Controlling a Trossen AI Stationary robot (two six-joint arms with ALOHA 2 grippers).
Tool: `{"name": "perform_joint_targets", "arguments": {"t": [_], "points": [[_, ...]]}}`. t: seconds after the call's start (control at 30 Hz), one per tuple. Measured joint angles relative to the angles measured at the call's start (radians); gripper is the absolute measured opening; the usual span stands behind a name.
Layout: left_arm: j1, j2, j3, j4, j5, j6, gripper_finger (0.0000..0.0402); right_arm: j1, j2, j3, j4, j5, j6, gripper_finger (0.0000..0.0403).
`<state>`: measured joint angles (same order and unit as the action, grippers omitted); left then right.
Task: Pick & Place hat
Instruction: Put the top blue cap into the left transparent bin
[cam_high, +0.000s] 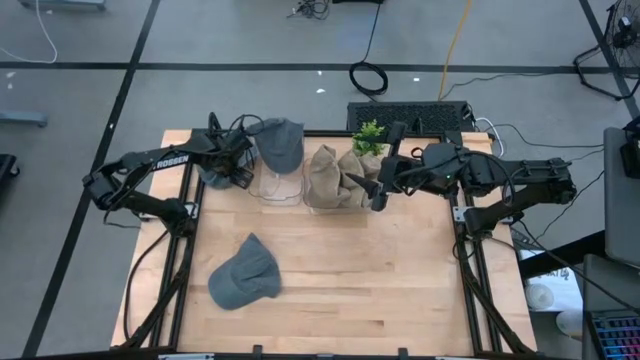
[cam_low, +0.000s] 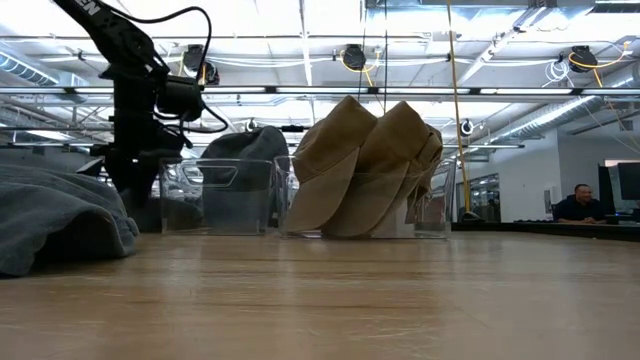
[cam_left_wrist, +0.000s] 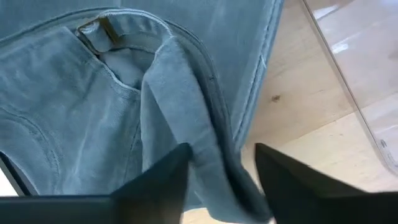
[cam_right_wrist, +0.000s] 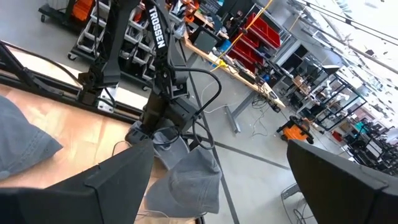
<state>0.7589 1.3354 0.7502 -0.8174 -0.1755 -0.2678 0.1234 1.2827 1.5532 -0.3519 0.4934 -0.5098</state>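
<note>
My left gripper (cam_high: 238, 165) is at the table's far left, closing on a blue-grey hat (cam_left_wrist: 93, 112) that lies there; the hat also shows in the right wrist view (cam_right_wrist: 189, 180). A second grey hat (cam_high: 280, 145) stands in a clear bin (cam_low: 215, 195) just right of it. A third grey hat (cam_high: 245, 272) lies flat on the table nearer the front. My right gripper (cam_high: 378, 190) is open and empty beside the tan hats (cam_high: 335, 178). My left gripper is about to pinch a folded edge of the blue-grey hat (cam_left_wrist: 211, 155) between its two fingers (cam_left_wrist: 161, 180); several layers seem to lie in the fold. The rest of the hat lies on the table beyond the fingers.
Tan hats (cam_low: 360, 165) fill a second clear bin at the far middle. A small green plant (cam_high: 369, 138) stands behind them. The table's near half is bare wood (cam_high: 380, 290) apart from the lying grey hat. A person sits far off in the room (cam_low: 578, 205).
</note>
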Motion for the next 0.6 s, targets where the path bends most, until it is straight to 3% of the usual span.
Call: {"name": "perform_joint_targets", "arguments": {"t": [0.23,0.43,0.6], "points": [[-0.001,0.0,0.034,-0.088,0.049,0.032,0.0025,0.0,0.0,0.0,0.003,0.0,-0.007,0.0359],[0.0,-0.005,0.12,-0.191,0.053,0.007,0.0016,0.0,0.0,0.0,0.003,0.0,-0.003,0.0359],[0.0,-0.013,0.262,-0.326,0.07,-0.013,0.0011,0.0,0.0,0.0,0.003,0.0,0.0,0.0359]]}}
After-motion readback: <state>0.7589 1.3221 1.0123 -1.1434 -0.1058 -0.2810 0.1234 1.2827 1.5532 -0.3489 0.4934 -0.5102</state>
